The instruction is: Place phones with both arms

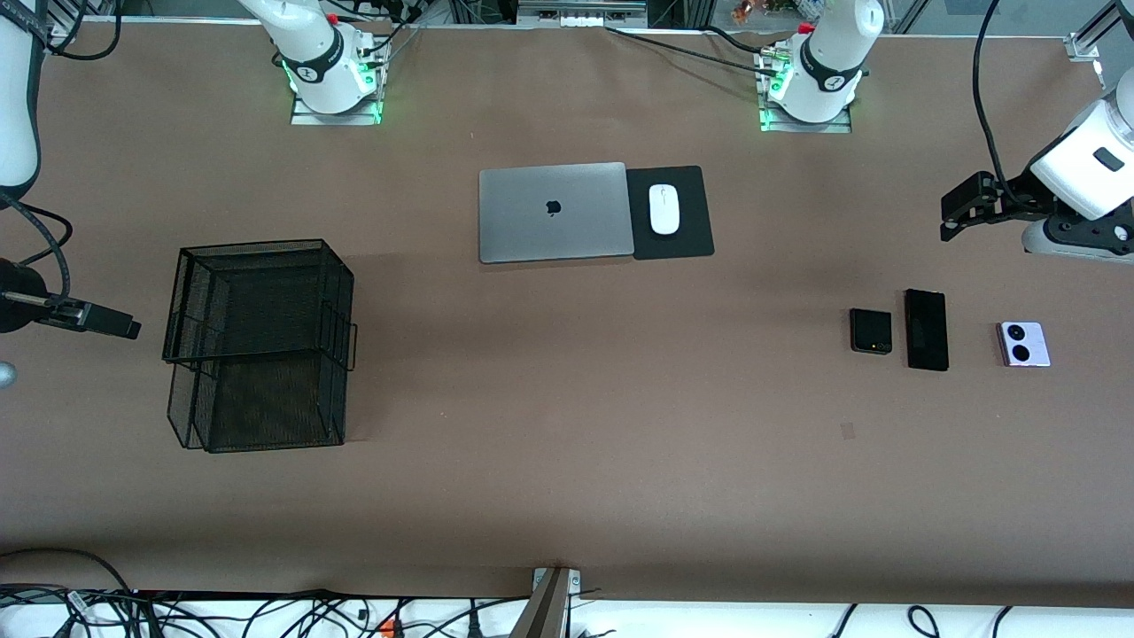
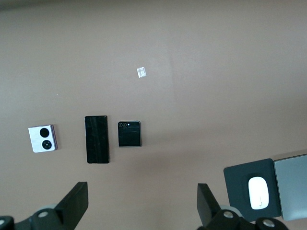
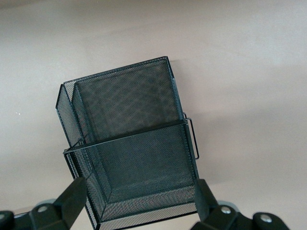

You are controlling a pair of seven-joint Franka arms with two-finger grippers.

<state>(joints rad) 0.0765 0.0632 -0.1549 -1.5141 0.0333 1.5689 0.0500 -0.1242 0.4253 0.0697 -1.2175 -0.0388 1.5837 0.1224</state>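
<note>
Two black phones point(image 1: 926, 329); lilac-white phone point(image 1: 1024, 344) (two black circles); black mesh basket point(image 1: 257, 346)

Three phones point(image 1: 926, 329) flat, one row, left arm's end.

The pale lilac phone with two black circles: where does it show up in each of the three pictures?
Front view: the lilac phone lies on the table at the left arm's end, beside the long black phone.
Left wrist view: it shows beside the same long black phone, with the small black phone next along.
Right wrist view: not in it; only the mesh basket shows.
Shared landmark: the white mouse.
</note>
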